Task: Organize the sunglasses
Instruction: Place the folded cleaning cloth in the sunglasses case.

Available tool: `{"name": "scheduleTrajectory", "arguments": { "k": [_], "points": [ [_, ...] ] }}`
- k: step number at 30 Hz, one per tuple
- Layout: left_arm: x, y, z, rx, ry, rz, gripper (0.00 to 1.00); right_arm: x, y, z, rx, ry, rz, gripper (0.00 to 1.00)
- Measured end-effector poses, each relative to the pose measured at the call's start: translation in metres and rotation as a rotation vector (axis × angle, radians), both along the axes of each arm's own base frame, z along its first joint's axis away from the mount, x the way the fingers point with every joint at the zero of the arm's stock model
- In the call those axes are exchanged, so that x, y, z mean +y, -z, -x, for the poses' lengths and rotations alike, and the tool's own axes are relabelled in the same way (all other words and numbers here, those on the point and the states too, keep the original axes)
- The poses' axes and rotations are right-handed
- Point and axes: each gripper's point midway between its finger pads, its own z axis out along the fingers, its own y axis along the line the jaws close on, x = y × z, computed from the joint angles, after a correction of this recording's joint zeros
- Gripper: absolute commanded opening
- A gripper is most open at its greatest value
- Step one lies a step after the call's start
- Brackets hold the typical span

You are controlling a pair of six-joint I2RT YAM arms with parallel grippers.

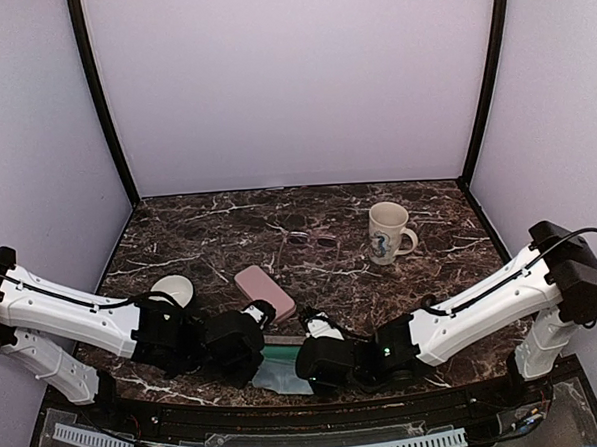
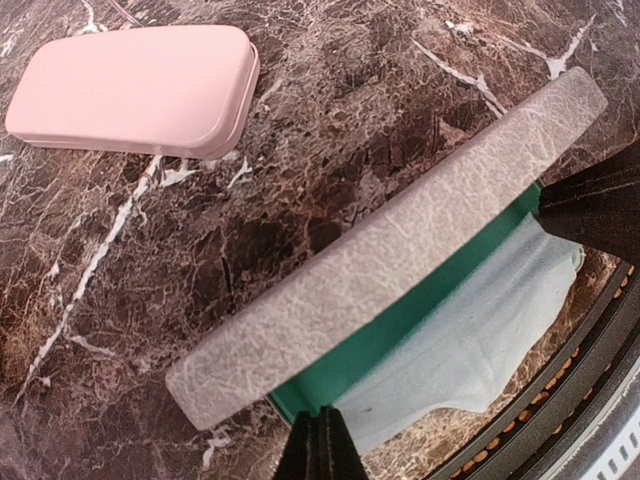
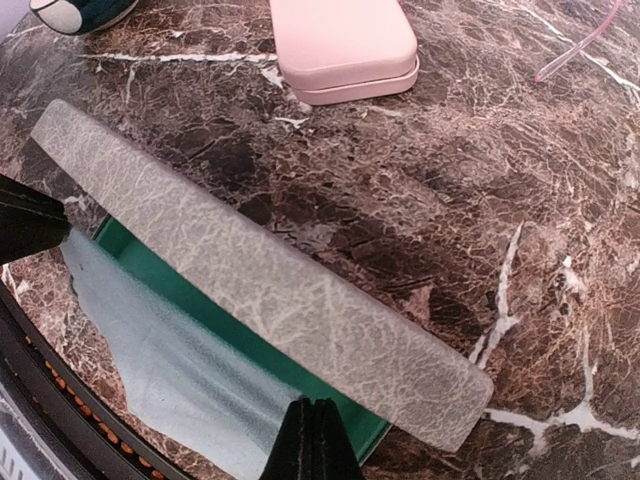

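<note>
The sunglasses lie at mid-table in the top view: one pair with dark lenses (image 1: 312, 239) and thin red-pink temples. One pink temple shows in the right wrist view (image 3: 580, 42). Both grippers are far from them, at the table's front edge over an open grey case (image 1: 284, 340) with a green lining (image 2: 385, 335) (image 3: 170, 280). My left gripper (image 2: 320, 440) (image 1: 257, 358) is shut at one corner of the light blue cloth (image 2: 480, 330). My right gripper (image 3: 313, 432) (image 1: 308, 368) is shut at the cloth's other end (image 3: 170, 355).
A shut pink case (image 1: 264, 291) (image 2: 135, 88) (image 3: 345, 40) lies just behind the grey case's raised lid (image 2: 390, 250) (image 3: 270, 290). A white bowl (image 1: 172, 289) sits at the left and a white mug (image 1: 387, 233) at the back right. The table's front rim (image 1: 318, 403) is right below the grippers.
</note>
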Motion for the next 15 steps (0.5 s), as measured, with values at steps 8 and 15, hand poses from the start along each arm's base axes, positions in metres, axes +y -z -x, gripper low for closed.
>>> {"name": "scheduleTrajectory", "arguments": {
  "k": [8, 15],
  "points": [
    [0.002, 0.003, -0.007, -0.013, -0.016, -0.012, 0.00, 0.000, -0.002, -0.008, -0.038, 0.017, 0.017, 0.00],
    [0.001, 0.007, -0.011, -0.021, -0.022, -0.025, 0.00, 0.000, 0.001, -0.012, -0.062, 0.026, 0.042, 0.00]
  ]
}}
